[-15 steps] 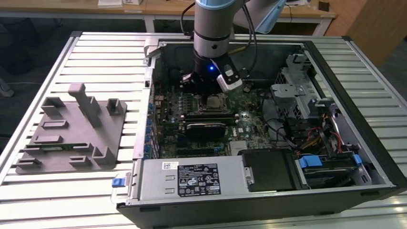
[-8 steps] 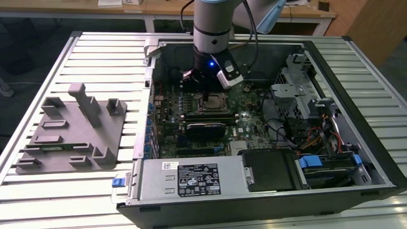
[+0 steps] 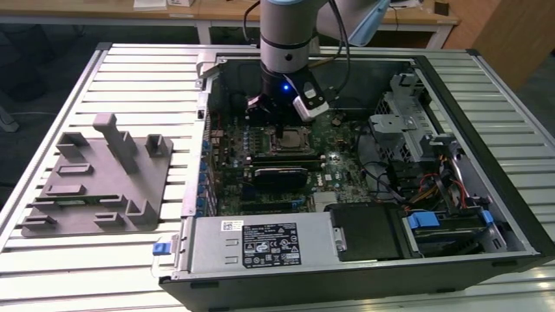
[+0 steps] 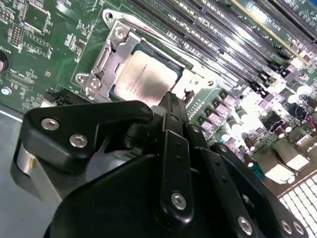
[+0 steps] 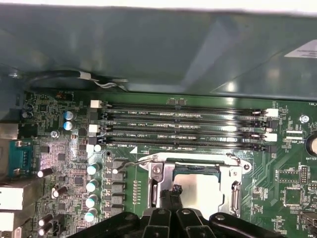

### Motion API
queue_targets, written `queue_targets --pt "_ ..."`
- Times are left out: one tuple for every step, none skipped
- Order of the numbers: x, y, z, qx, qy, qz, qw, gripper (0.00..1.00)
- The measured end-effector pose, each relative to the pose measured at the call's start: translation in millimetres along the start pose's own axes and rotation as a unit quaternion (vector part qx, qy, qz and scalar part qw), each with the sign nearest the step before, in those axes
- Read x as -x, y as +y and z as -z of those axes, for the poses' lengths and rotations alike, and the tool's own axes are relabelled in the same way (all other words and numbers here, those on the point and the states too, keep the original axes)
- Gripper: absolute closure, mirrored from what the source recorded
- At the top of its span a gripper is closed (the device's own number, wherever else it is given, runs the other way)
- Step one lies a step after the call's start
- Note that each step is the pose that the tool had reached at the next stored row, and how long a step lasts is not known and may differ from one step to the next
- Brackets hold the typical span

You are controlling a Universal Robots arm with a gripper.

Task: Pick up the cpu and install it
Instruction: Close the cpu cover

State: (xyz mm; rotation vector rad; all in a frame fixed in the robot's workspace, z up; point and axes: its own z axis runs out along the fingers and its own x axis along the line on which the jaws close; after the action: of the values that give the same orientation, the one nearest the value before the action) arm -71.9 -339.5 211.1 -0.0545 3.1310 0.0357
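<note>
The cpu (image 3: pixel 292 138) lies flat in the motherboard socket, its silver top showing in both wrist views (image 4: pixel 143 77) (image 5: pixel 205 191). A metal socket frame (image 4: pixel 106 59) (image 5: pixel 235 186) surrounds it, with the lever wire along one side. My gripper (image 3: pixel 279 125) hangs straight down inside the open computer case, just above the socket. In both wrist views the black fingertips (image 4: pixel 171 99) (image 5: pixel 171 194) appear pressed together over one edge of the cpu, with nothing held between them. Whether they touch the chip I cannot tell.
Several memory slots (image 5: pixel 183 129) run beside the socket. The case wall (image 3: pixel 511 214), drive cage (image 3: pixel 399 123) and power supply (image 3: pixel 251 244) ring the motherboard. A grey plastic tray (image 3: pixel 95 175) with upright posts sits on the slatted table at the exterior view's left.
</note>
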Motion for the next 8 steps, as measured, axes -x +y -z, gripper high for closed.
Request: queue_targets --pt "-0.5 0.0 0.0 -0.0001 -0.0011 0.000 1.0000 0.89" --pt "-0.6 0.1 0.0 0.0000 -0.0015 0.000 1.0000 0.89" --pt "-0.7 0.0 0.5 -0.0001 -0.0014 0.000 1.0000 0.89" --pt "-0.7 0.0 1.7 -0.0001 -0.0014 0.000 1.0000 0.89" --pt "-0.7 0.1 3.5 -0.0001 -0.0014 0.000 1.0000 0.89" --pt "-0.6 0.1 5.6 0.0000 -0.0015 0.000 1.0000 0.89" --pt "-0.6 0.2 7.8 0.0000 -0.0015 0.000 1.0000 0.89" --pt "-0.6 0.2 10.1 0.0000 -0.0015 0.000 1.0000 0.89"
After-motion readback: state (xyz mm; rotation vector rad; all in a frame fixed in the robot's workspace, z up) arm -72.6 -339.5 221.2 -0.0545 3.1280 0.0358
